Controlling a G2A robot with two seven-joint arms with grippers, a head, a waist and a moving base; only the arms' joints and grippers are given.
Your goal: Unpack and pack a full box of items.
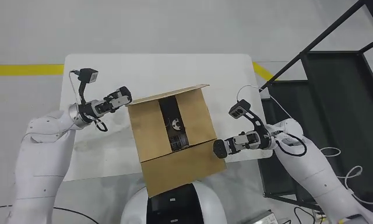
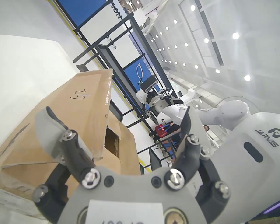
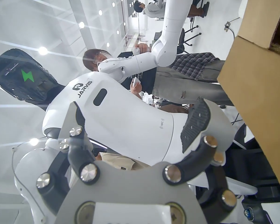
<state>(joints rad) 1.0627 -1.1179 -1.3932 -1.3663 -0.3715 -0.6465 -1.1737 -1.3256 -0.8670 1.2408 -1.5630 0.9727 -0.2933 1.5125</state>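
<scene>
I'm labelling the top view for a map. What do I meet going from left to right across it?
left gripper → cardboard box → right gripper → black metal rack

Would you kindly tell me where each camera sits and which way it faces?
Top view: above the arms, looking down at the table and box; left claw and right claw flank the box.
Left wrist view: on the left arm, facing across the box past its open claw; right arm beyond.
Right wrist view: on the right arm, looking past its open claw, the box's side close by.
All three share the box.
</scene>
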